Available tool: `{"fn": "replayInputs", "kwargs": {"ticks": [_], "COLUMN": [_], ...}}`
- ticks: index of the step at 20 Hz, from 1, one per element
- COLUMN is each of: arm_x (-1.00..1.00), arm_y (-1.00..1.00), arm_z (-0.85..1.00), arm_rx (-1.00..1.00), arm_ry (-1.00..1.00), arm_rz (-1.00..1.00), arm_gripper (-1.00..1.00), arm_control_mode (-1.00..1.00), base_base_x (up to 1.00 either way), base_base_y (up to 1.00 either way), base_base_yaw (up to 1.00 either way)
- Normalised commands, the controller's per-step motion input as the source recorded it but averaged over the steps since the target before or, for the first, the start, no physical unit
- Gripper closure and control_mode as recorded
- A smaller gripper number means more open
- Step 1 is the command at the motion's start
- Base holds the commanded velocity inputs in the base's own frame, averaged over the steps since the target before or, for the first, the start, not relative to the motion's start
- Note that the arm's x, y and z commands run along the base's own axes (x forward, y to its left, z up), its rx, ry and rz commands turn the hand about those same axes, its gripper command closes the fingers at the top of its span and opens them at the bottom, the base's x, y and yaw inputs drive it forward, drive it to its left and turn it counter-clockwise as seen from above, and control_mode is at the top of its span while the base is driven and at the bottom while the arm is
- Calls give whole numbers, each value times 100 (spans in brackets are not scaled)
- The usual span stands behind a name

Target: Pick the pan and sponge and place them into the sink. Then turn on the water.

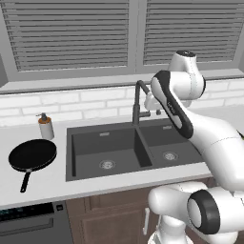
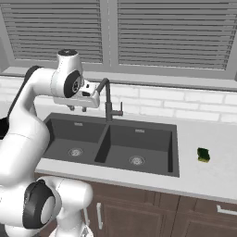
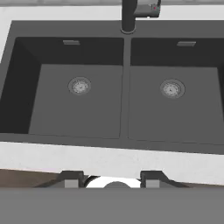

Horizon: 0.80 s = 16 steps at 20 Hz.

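Black round frying pan (image 1: 32, 155) waits lower left on counter, small green sponge (image 2: 203, 154) lower right, dark grey double-basin sink (image 3: 124, 131) centre, while two-finger gripper (image 3: 111, 178) hangs above, jaws apart and empty, likely surveying.

We see a window (image 1: 71, 33) with closed grey slatted blinds across the top of both base views, split by a vertical frame post. Below it, a grey sill, then a white brick backsplash (image 2: 185, 104). A light speckled countertop (image 2: 208, 178) runs along mid-frame. Dark brown wood cabinets (image 2: 139, 213) with pale handles sit bottom (lighting flat, even).
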Motion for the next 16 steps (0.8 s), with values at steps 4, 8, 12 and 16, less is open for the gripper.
{"fn": "replayInputs", "kwargs": {"ticks": [4,8,12,16], "arm_x": [0,-7,-45,-56], "arm_y": [0,35,35,52], "arm_z": [0,0,-10,-8], "arm_rx": [0,0,1,0], "arm_ry": [4,12,3,1], "arm_rz": [0,0,0,0], "arm_gripper": [-100,-100,-100,-100], "arm_control_mode": [-100,-100,-100,-100], "base_base_x": [0,0,0,0], "base_base_y": [0,0,0,0], "base_base_yaw": [0,0,0,0]}}
